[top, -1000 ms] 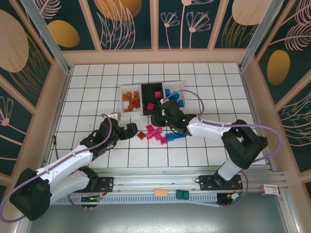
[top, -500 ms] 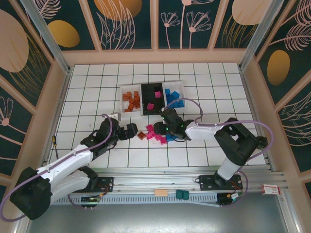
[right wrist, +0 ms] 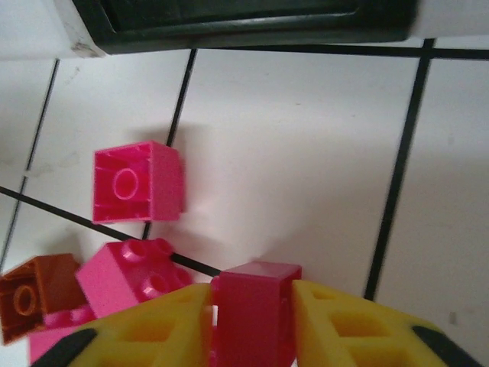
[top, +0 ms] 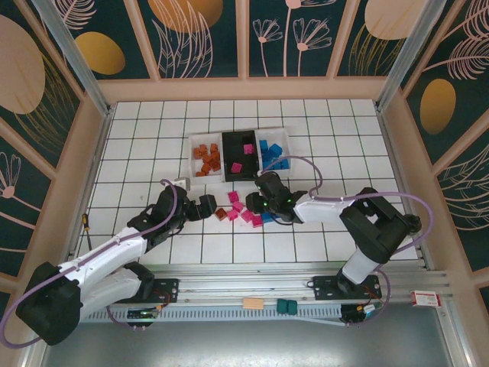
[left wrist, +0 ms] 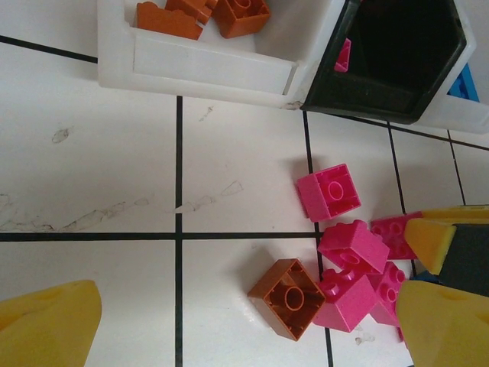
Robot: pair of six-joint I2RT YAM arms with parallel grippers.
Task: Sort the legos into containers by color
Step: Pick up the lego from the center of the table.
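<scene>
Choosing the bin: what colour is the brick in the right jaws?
Magenta-pink brick, clearest in the right wrist view.

A white-tiled counter (top: 336,138) with dark grout lines fills the middle, and the left wrist view shows faint grey scuffs (left wrist: 92,218) on it. Teal wall panels (top: 206,34) printed with gold ovals and pale leaf outlines run from 9 through 12 to 3 o'clock. At 6 o'clock a metal rail (top: 244,277) spans the near edge. Below it lies a tan block (top: 253,303), with dark green blocks (top: 286,306) just beside it. A small red-and-white tag (top: 425,298) sits at 4 o'clock, and a slim dark tool (top: 85,228) at 8 o'clock.
</scene>
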